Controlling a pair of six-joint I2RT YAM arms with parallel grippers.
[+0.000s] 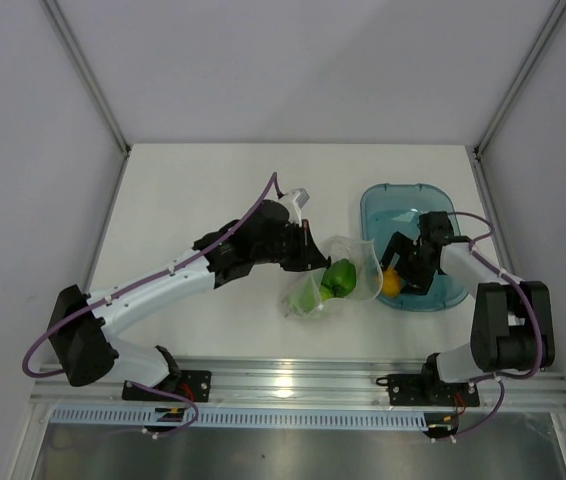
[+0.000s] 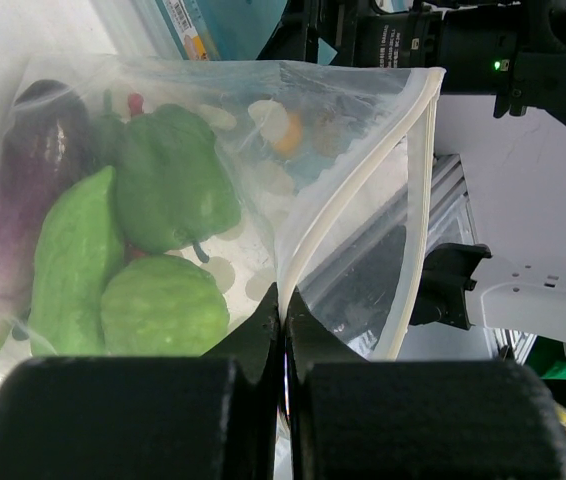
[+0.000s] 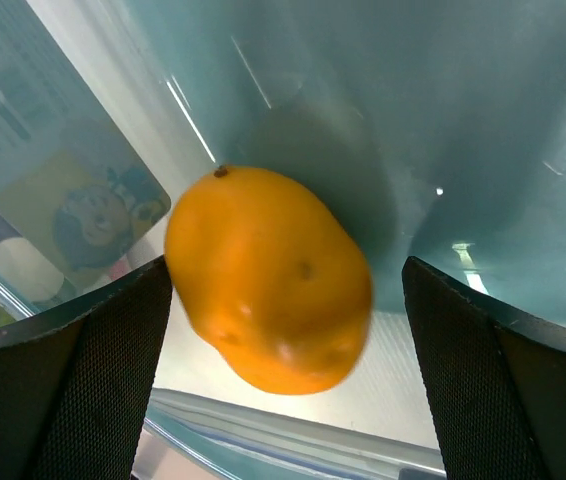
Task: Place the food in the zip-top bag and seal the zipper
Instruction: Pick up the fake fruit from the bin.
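Observation:
The clear zip-top bag (image 1: 335, 272) lies at the table's middle with its mouth held open. In the left wrist view it (image 2: 353, 160) holds a green pepper (image 2: 173, 175), a green cucumber (image 2: 68, 260), another green piece (image 2: 163, 305) and a purple piece (image 2: 28, 190). My left gripper (image 2: 285, 310) is shut on the zipper (image 2: 348, 195) edge of the bag. My right gripper (image 3: 288, 300) is open inside the teal tray (image 1: 388, 205), its fingers (image 3: 93, 370) on either side of the yellow-orange fruit (image 3: 268, 280), which also shows from above (image 1: 391, 283).
The teal-blue translucent tray (image 3: 413, 90) stands just right of the bag. Aluminium rails run along the near table edge (image 1: 303, 375). White walls enclose the table on three sides.

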